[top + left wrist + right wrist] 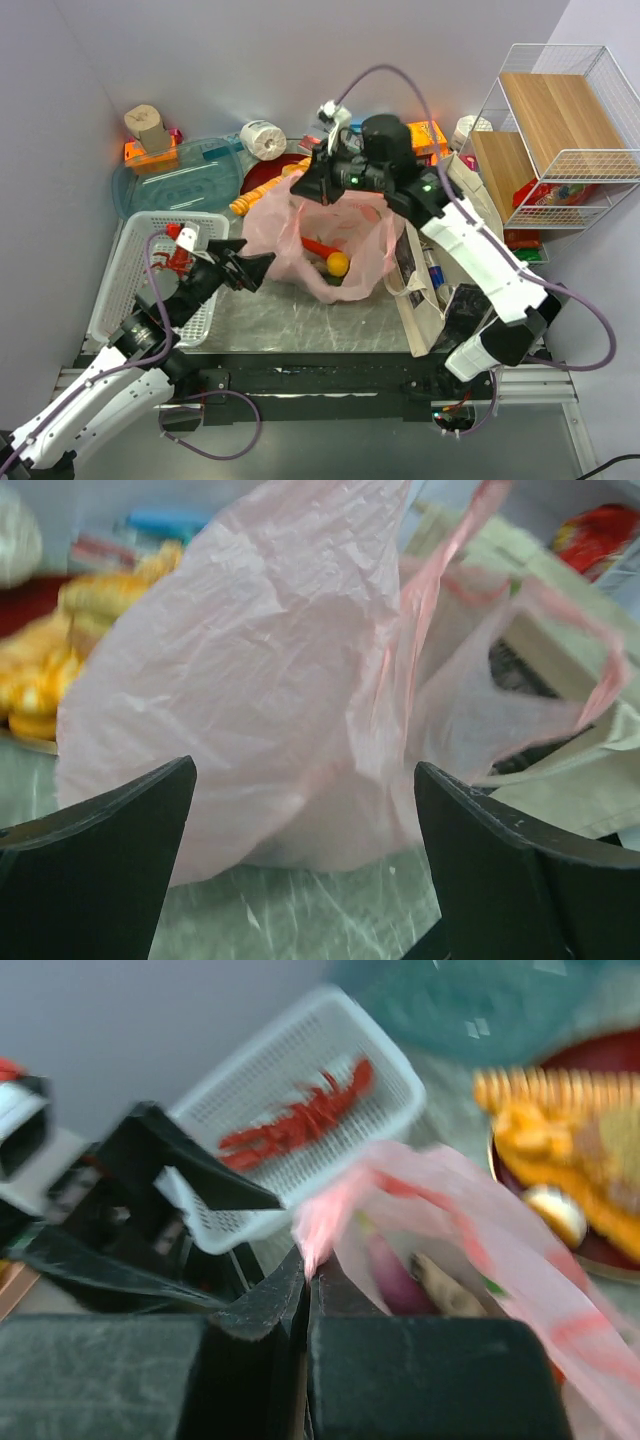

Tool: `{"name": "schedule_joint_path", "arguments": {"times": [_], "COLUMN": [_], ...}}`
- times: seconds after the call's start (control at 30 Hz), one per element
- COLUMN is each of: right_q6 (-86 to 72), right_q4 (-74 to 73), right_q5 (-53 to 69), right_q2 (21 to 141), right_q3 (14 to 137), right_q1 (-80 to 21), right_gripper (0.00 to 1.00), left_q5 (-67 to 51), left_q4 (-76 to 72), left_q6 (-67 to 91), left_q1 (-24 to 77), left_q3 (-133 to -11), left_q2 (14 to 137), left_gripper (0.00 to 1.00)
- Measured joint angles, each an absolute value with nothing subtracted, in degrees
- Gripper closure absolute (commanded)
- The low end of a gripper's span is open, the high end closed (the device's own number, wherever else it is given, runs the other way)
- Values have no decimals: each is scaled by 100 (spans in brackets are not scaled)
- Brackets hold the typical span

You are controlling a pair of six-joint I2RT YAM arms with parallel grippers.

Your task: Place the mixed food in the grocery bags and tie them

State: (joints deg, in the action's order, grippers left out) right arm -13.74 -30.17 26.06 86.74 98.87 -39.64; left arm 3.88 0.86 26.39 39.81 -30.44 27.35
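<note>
Pink film fills the middle of the table: the pink bag [345, 225] stands open on the grey top, its mouth facing up, just left of the tote [432, 300], whose side it seems to touch; inside the bag lie a lemon [338, 263], a red piece beside it and something green below, and the right wrist view adds a purple shape under the film, too blurred to name; the right gripper [312, 192] hangs over the bag's far rim, its fingers pressed together on a strip of pink plastic, which the wrist camera shows caught at the tips of the right gripper [308, 1260], the rest of the bag [470, 1220] trailing off to the right; the left gripper [255, 262] is raised at the bag's left side, jaws spread wide and holding nothing, its tips just beside the film; whether they touch it I cannot tell; from the left wrist the bag [250, 660] rises crumpled ahead of both fingers [100, 860], its loop handles draped toward the tote [580, 790]; a white basket [125, 290] at the left holds a lobster [180, 255]; breads [262, 188] lie on a red plate behind the bag.
</note>
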Motion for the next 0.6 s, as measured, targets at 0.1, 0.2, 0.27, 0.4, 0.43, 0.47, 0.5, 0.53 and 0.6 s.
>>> {"name": "schedule_joint_path", "arguments": {"times": [0.1, 0.2, 0.27, 0.4, 0.43, 0.47, 0.5, 0.53, 0.6], "right_q6": [-1140, -856, -672, -475, -449, -423, -397, -386, -366], "right_q4": [-3465, -4136, -4525, -5072, -5196, -5290, -5360, -5402, -5481], "right_q5": [2615, 2598, 2637, 2915, 3011, 3118, 3216, 3299, 3503], "right_q2": [8674, 8764, 8868, 9013, 9070, 9135, 9196, 9242, 9314], "right_q3": [10694, 11448, 11815, 11924, 11922, 11920, 11902, 11854, 11760], "right_q1": [-4077, -4112, -4134, -4202, -4219, -4228, -4254, -4272, -4303], "right_gripper": [100, 100, 100, 100, 100, 100, 100, 100, 100], "left_q5": [158, -64, -268, -753, -884, -989, -1118, -1243, -1487], "left_q4": [-30, -110, -110, -117, -121, -126, -108, -106, -106], "left_q6": [2248, 1874, 1586, 1031, 897, 790, 624, 475, 200], "left_q1": [3981, 3981, 3981, 3981, 3981, 3981, 3981, 3981, 3981], "left_q3": [-3367, -3726, -4036, -4740, -4910, -5039, -5199, -5341, -5516], "left_q2": [2766, 2886, 3037, 3481, 3623, 3752, 3909, 4077, 4351], "left_gripper": [4, 4, 4, 4, 4, 4, 4, 4, 4]}}
